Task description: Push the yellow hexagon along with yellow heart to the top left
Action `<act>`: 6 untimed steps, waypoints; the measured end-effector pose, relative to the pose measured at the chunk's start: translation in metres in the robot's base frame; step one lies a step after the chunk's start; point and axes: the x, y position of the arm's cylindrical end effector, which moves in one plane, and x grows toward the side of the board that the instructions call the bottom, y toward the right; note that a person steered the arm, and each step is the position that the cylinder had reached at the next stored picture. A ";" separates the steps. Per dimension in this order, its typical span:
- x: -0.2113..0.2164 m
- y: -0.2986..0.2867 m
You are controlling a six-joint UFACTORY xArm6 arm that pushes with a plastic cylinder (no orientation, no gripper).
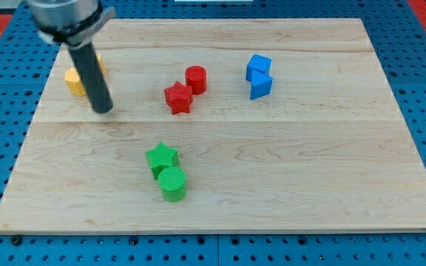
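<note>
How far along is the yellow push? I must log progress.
Looks done: both yellow blocks already sit near the board's top-left area, partly hidden behind the rod. In hand: my tip is moving just below-right of them. Left: a final nudge toward the corner, if any; shapes can't be confirmed.

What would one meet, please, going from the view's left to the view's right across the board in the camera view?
Yellow blocks, partly hidden by the rod → my tip just right of them → green star → green cylinder → red star → red cylinder → two blue blocks, stacked in the view.
</note>
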 end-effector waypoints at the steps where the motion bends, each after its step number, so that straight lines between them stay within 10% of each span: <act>1: 0.029 -0.056; 2: 0.011 -0.123; 6: -0.126 -0.026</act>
